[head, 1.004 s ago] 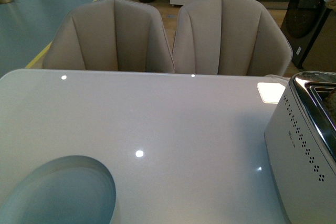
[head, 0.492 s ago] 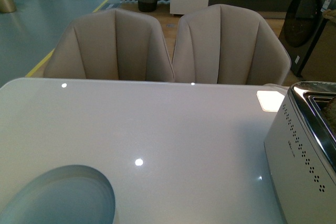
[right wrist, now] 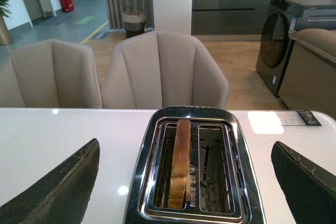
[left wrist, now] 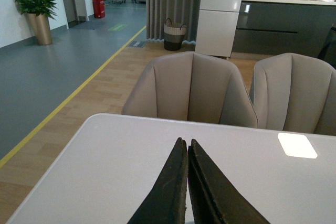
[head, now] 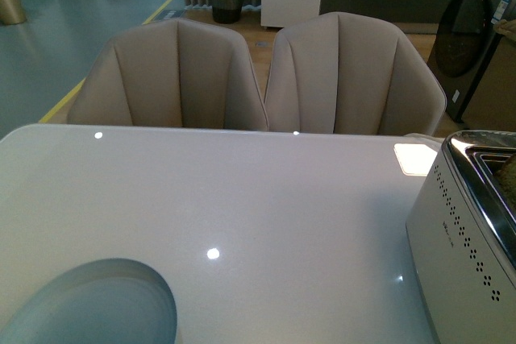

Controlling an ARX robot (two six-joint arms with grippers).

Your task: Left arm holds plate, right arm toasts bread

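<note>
Upright, bread (right wrist: 181,163) stands inside toaster (right wrist: 192,129).

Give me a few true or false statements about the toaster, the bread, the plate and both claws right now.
1. The bread stands in a toaster slot. True.
2. Both toaster slots hold bread. False: the other slot is empty.
3. The right claw is shut on the bread. False: it is open, jaws wide apart either side of the toaster.
4. The left claw is shut. True.
5. The plate carries a slice. False: it is bare.
</note>
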